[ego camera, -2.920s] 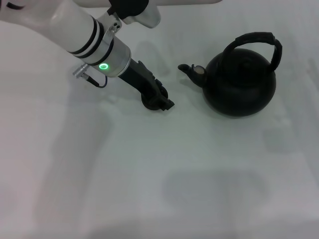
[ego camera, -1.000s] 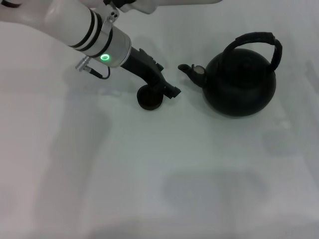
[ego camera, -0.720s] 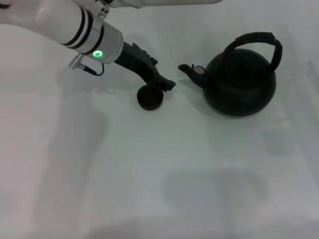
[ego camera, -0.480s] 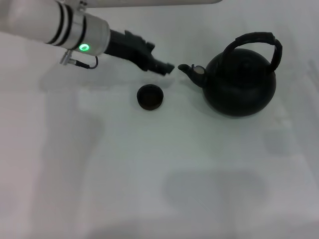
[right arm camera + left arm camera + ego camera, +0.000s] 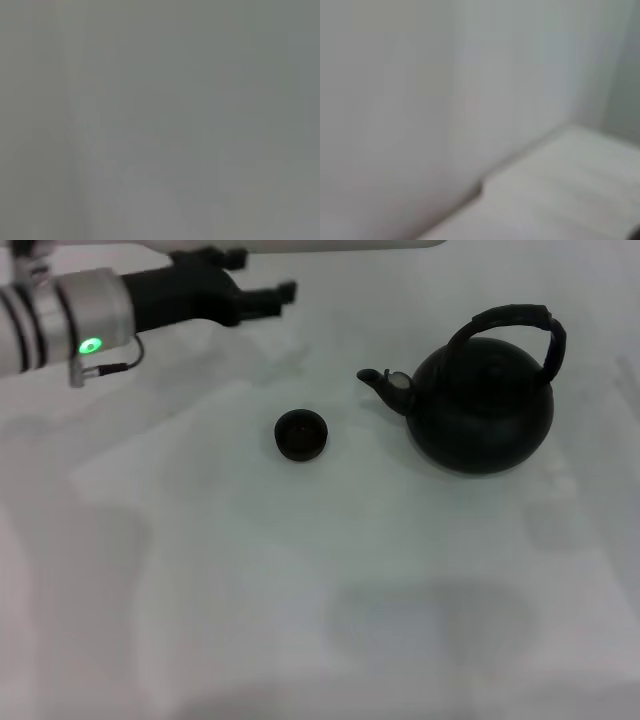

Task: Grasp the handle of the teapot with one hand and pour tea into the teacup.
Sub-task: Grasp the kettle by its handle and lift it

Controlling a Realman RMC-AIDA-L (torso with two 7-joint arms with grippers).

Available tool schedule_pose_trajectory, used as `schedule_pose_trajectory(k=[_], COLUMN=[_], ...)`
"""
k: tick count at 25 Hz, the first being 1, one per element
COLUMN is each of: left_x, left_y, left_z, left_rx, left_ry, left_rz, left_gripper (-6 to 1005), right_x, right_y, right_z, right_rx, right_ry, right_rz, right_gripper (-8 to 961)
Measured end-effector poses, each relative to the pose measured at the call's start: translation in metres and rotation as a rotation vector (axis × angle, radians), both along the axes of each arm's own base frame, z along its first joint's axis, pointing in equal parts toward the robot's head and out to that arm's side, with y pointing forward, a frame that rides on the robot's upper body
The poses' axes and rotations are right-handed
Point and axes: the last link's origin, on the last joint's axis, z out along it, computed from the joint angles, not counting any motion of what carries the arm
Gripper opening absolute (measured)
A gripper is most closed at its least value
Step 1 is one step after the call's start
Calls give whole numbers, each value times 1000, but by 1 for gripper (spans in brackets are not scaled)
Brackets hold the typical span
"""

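One teacup (image 5: pixel 301 435) sits beside the teapot (image 5: pixel 481 407), neither bearing readable writing.

a plain white table (image 5: pixel 330 590) fills the head view, matte and pale, with soft grey shadows lying across its near part and its left side. faint creases show on the surface at the right. the left wrist view gives only a blurred pale wall (image 5: pixel 420 100) and a whitish flat surface (image 5: pixel 570 190) meeting it. the right wrist view is featureless grey.
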Motion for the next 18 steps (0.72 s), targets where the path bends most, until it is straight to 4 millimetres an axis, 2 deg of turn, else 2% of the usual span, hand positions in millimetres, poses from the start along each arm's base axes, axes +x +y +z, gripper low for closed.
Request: schedule_pose_trajectory(k=[6, 12, 18], left_x=[-32, -57, -75], left_y=[-29, -56, -78], left_z=[23, 25, 22], left_rx=[241, 492, 692], left_ry=[-170, -251, -247], left_rz=[-8, 51, 142], left_gripper=[880, 880, 878], right_x=[-7, -16, -20], right_y=[0, -4, -15], right_z=[8, 7, -7], right_rx=[12, -73, -271], right_ry=[108, 168, 140], right_rz=[56, 142, 212], right_gripper=[857, 857, 856])
